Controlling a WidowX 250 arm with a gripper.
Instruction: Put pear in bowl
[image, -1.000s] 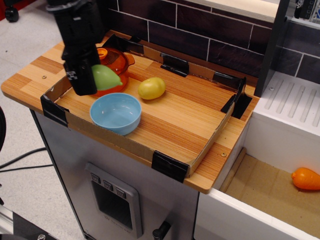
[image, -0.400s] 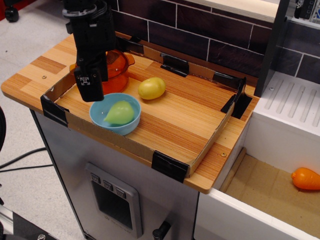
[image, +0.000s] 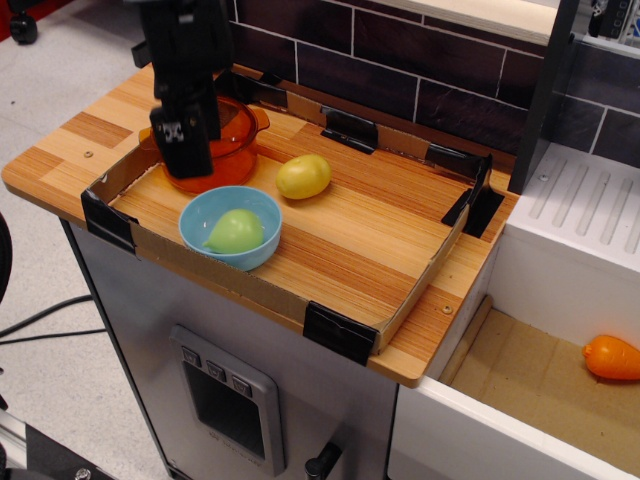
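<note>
So from my end the small smooth light-green toy pear (image: 235, 231) is sitting inside the shallow round light-blue plastic bowl (image: 257, 202), pointed end tipped toward the left rim, at the near edge of the wooden tray with the cardboard lip (image: 350, 230). I'd call the job basically done.

Just behind the bowl hangs the black gripper (image: 187, 165), above the tray and in front of the transparent orange lidded pot (image: 238, 130). It's holding nothing, but I honestly can't tell how wide the fingers are, since the camera only shows its flat black side.

What could still bite me: the gripper is right next to that orange pot, so a sloppy sideways retreat could clip it or knock it into the bowl, and the bowl is shallow enough that a bump might roll the pear out. Going straight up looks safest.

The yellow-green oval lemon-like fruit (image: 303, 176) sits just beside the bowl on the right. The orange fruit (image: 611, 357) is well apart, down in the lower compartment.
</note>
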